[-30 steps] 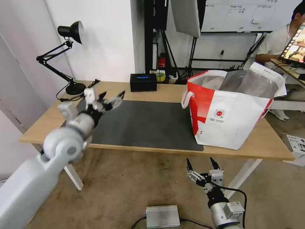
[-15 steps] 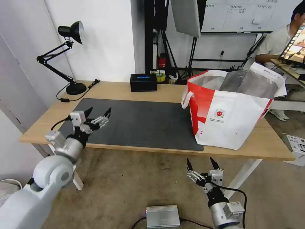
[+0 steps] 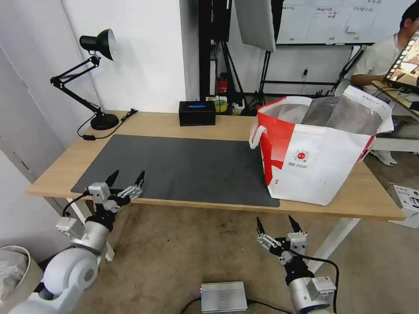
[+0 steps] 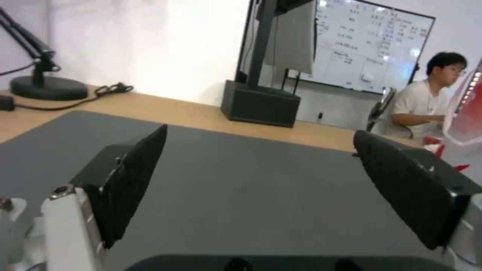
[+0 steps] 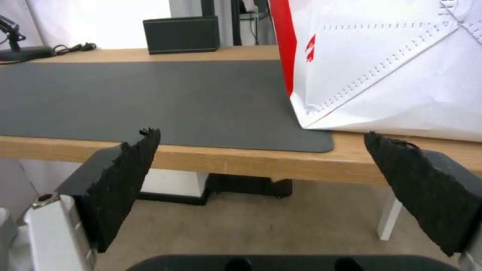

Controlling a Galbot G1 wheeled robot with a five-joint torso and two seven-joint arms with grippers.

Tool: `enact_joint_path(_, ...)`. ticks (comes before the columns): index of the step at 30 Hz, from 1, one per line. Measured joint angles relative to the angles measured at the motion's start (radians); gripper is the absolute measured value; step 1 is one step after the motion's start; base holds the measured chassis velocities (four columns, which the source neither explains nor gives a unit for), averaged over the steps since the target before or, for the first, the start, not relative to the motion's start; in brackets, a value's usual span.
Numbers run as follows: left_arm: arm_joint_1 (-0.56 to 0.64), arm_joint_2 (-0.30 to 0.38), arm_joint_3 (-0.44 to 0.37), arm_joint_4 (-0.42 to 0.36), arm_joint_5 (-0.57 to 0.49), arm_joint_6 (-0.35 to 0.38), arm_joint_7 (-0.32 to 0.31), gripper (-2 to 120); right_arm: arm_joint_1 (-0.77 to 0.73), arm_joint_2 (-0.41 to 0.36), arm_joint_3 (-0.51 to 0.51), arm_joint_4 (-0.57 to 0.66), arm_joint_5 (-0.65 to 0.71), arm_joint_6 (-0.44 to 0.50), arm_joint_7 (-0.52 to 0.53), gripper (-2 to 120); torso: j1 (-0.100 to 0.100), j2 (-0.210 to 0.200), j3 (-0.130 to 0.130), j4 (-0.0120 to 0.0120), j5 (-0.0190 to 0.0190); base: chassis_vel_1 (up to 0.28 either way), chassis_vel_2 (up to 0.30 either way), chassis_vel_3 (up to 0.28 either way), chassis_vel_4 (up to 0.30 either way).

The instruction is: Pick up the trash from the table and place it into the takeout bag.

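The takeout bag (image 3: 314,161), white with red side panels and a foil lining, stands open on the right end of the table (image 3: 166,122); its side also shows in the right wrist view (image 5: 391,67). The trash is out of view, and the dark grey mat (image 3: 187,168) is bare. My left gripper (image 3: 126,178) hangs open at the table's front left edge, well above the level of the mat (image 4: 241,188) and holding nothing. My right gripper (image 3: 275,223) is open and low in front of the table, just above the level of its top, left of the bag.
A black desk lamp (image 3: 98,43) and its cable sit at the back left of the table. A black box (image 3: 197,112) is at the back middle. A silver box (image 3: 223,296) lies on the floor and a white bin (image 3: 13,270) stands at the lower left.
My left arm has dropped and pulled back from above the mat's left part to the table's front left edge, staying open. The right arm has not moved.
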Motion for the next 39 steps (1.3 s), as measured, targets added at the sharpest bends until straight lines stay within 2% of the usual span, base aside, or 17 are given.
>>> enact_joint_path(5,0.078,-0.039,-0.018,0.031,0.02,-0.078,0.032,100,0.0,0.0,0.0,0.0,0.0,0.0,0.0,100,0.0,0.0,0.0,0.0003,-0.0002,0.0,0.0,0.0,0.0)
enact_joint_path(11,0.11,-0.054,-0.03,0.065,0.032,-0.148,0.069,100,0.0,0.0,0.0,0.0,0.0,0.0,0.0,100,0.0,0.0,0.0,0.0001,-0.0002,0.0,0.0,0.0,0.0)
enact_joint_path(18,0.123,-0.058,-0.035,0.08,0.043,-0.174,0.08,100,0.0,0.0,0.0,0.0,0.0,0.0,0.0,100,0.0,0.0,0.0,0.0001,-0.0001,0.0,0.0,0.0,0.0)
enact_joint_path(27,0.147,-0.065,-0.034,0.129,0.086,-0.281,0.089,100,0.0,0.0,0.0,0.0,0.0,0.0,0.0,100,0.0,0.0,0.0,0.0001,-0.0001,0.0,0.0,0.0,0.0)
enact_joint_path(39,0.173,-0.08,-0.024,0.138,0.098,-0.297,0.099,100,0.0,0.0,0.0,0.0,0.0,0.0,0.0,100,0.0,0.0,0.0,0.0001,-0.0001,0.0,0.0,0.0,0.0)
